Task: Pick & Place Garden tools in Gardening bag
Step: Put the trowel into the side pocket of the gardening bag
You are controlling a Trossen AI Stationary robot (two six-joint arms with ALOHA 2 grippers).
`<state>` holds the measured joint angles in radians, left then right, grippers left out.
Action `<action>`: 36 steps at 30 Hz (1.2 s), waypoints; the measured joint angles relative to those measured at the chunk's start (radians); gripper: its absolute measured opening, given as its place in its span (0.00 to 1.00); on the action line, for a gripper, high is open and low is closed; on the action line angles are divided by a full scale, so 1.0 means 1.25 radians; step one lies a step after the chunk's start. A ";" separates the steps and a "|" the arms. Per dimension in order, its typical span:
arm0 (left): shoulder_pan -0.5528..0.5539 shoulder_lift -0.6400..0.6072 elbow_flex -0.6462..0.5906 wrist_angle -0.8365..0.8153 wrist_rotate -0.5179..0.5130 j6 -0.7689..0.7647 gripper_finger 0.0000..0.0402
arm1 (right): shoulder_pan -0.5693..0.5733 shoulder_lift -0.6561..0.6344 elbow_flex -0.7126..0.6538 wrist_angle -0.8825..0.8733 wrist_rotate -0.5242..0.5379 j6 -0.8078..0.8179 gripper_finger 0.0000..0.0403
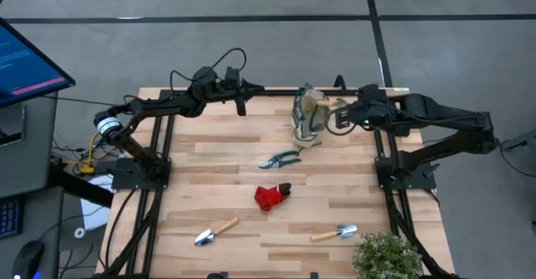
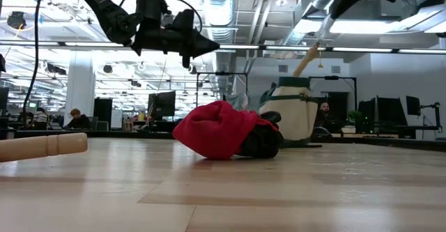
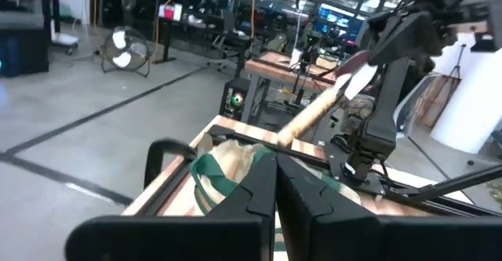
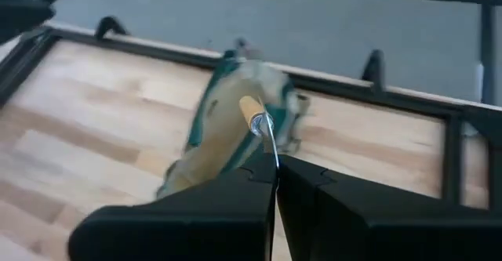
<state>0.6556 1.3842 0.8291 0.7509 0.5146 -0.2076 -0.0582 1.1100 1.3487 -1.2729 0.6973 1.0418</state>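
Note:
The beige bag with green trim (image 1: 306, 121) stands at the table's far edge; it also shows in the low view (image 2: 296, 113) and the right wrist view (image 4: 223, 139). My right gripper (image 1: 338, 113) is shut on a wooden-handled hand tool (image 3: 310, 118) held slanting over the bag. My left gripper (image 1: 243, 101) is shut and empty, in the air left of the bag. The teal shears (image 1: 280, 159), the red-and-black glove (image 1: 271, 196) and two trowels (image 1: 215, 231) (image 1: 335, 233) lie flat on the table. My right gripper pinches the tool's thin silver metal end (image 4: 271, 142) between its two fingers. The fingers slant down from the table's right side. The tool is lifted clear and tilted, and its wooden handle (image 2: 305, 61) points down at the bag's mouth.
A leafy potted plant (image 1: 387, 256) stands at the near right corner. A trowel handle (image 2: 42, 146) lies close to the low camera. Black frame rails (image 4: 376, 81) run along the far edge behind the bag. Bare wood lies between the bag and the shears.

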 joint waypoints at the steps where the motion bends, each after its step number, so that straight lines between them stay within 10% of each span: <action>1: 0.000 0.000 0.000 -0.012 -0.005 -0.001 0.02 | -0.003 -0.005 0.000 -0.028 0.014 0.018 0.00; 7: -0.001 0.000 0.000 -0.026 -0.030 -0.035 0.02 | -0.096 -0.005 0.000 -0.167 0.043 0.059 0.00; 18: -0.005 0.000 0.000 -0.026 -0.103 -0.109 0.02 | -0.309 0.045 0.000 0.048 -0.107 -0.313 0.00; 36: -0.023 0.000 0.000 -0.027 -0.128 -0.114 0.02 | -0.262 0.123 0.000 0.079 -0.249 -0.338 0.00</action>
<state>0.6273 1.3842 0.8288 0.7176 0.3546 -0.3496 -0.3854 1.2633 1.3491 -1.1738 0.3855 0.6196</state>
